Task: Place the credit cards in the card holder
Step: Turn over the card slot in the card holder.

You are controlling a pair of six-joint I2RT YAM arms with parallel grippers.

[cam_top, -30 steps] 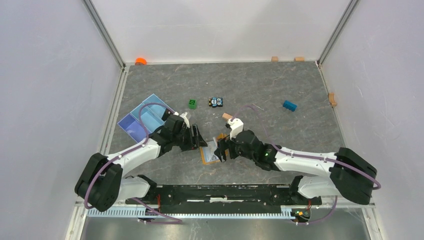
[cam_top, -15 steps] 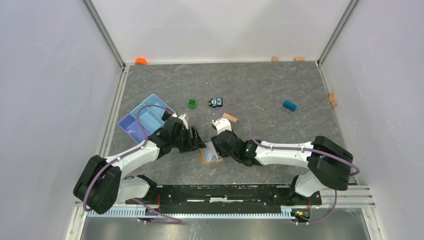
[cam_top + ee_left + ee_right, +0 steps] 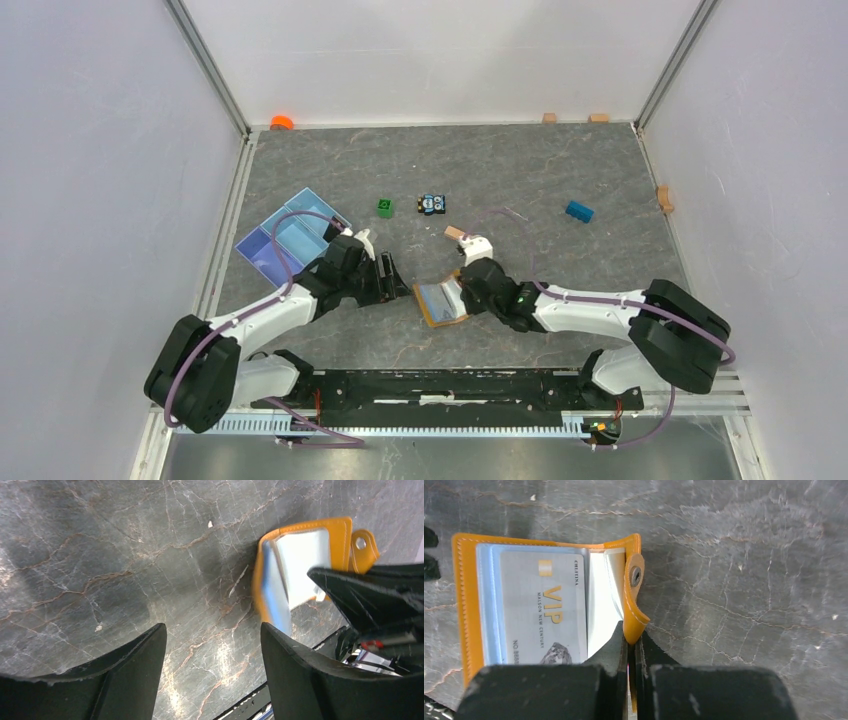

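Clamping card holder (image 3: 633,605), right pincer (image 3: 631,640) (VIP card (image 3: 544,612) legible wrist-side only); left pincer (image 3: 212,630) apart.

Lab test cell: white walls (image 3: 90,150), alu posts (image 3: 207,65), stone-look table (image 3: 520,165).

Left claw (image 3: 212,630) spread wide, right claw (image 3: 630,640) pinched tight; left arm (image 3: 270,305) and right arm (image 3: 590,305) low, seemingly angled inward.

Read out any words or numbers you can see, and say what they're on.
"VIP": on the grey credit card in the orange card holder.
"MAISON NEW CENTURY": same card, small print.
"NO B888": same card, rest hidden.
Small word along the card's edge: too blurred to be sure.
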